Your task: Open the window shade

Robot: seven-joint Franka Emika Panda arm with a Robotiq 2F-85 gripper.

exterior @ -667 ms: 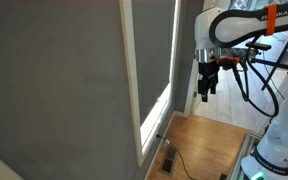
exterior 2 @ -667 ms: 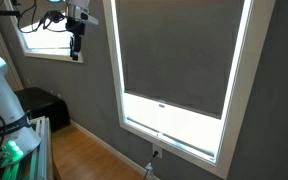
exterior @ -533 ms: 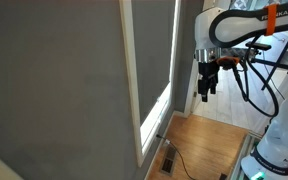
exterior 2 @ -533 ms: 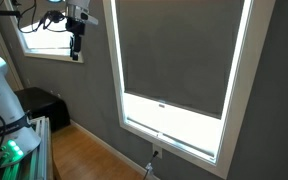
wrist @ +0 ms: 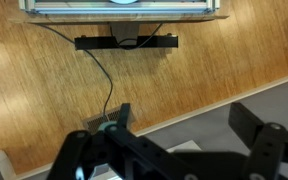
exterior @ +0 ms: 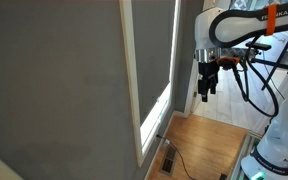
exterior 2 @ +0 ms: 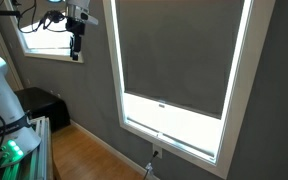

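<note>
Fingers (wrist: 256, 128) of the gripper (exterior 2: 76, 52) are spread wide and empty in the wrist view. Beyond them show wooden floor (wrist: 44, 90), the black foot of the robot's stand and a cable (wrist: 106, 78). In an exterior view the gripper hangs pointing down at the upper left, in front of a small bright window (exterior 2: 44, 40), touching nothing and well apart from the window shade (exterior 2: 179, 55) to its right. The shade is a flat dark-grey sheet inside the white window frame (exterior 2: 112, 60), drawn most of the way down. Its straight bottom edge leaves a bright strip of glass (exterior 2: 179, 118) uncovered. Grey wall (exterior 2: 94, 90) lies between gripper and frame, and open air runs below the gripper down to a low black box (exterior 2: 34, 100).
</note>
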